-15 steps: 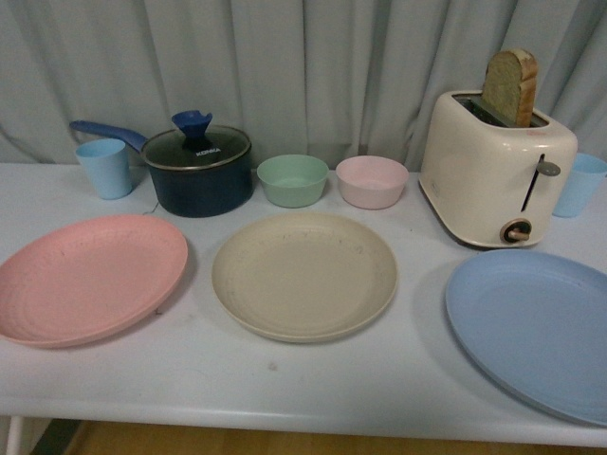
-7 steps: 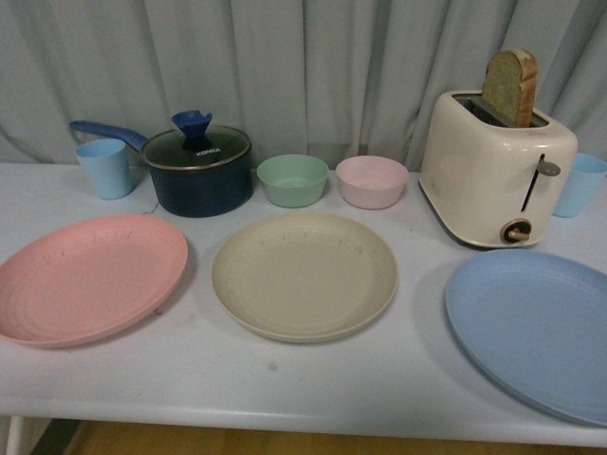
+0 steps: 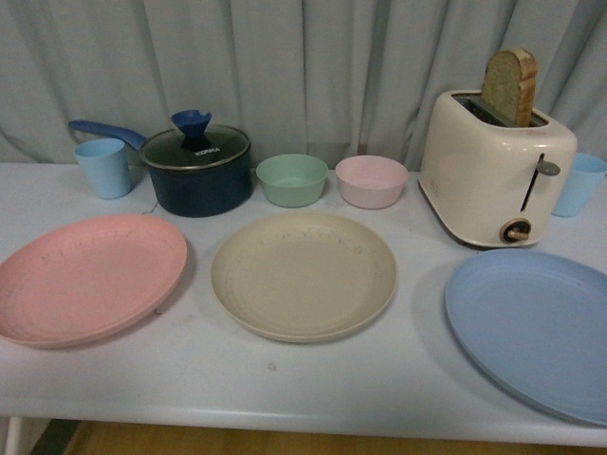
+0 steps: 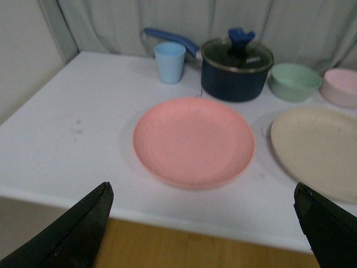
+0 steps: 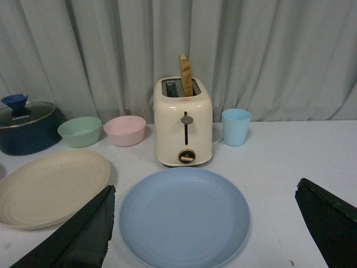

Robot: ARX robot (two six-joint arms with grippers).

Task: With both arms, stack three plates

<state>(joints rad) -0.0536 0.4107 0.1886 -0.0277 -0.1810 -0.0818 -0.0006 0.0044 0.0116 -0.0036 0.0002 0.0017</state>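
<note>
Three plates lie flat in a row on the white table, none touching: the pink plate (image 3: 87, 278) at the left, the beige plate (image 3: 303, 275) in the middle, the light blue plate (image 3: 536, 327) at the right. My left gripper (image 4: 203, 223) hangs open above the table's front edge, short of the pink plate (image 4: 193, 140), nothing between its fingers. The beige plate (image 4: 318, 148) lies beside it. The right gripper (image 5: 206, 226) is open and empty, spread wide above the blue plate (image 5: 184, 216). The beige plate (image 5: 50, 187) shows beside it. Neither arm appears in the front view.
Along the back stand a blue cup (image 3: 104, 168), a dark lidded pot (image 3: 197, 171), a mint bowl (image 3: 292, 179), a pink bowl (image 3: 371, 181), a cream toaster (image 3: 495, 171) holding bread, and another blue cup (image 3: 579, 184). A curtain hangs behind.
</note>
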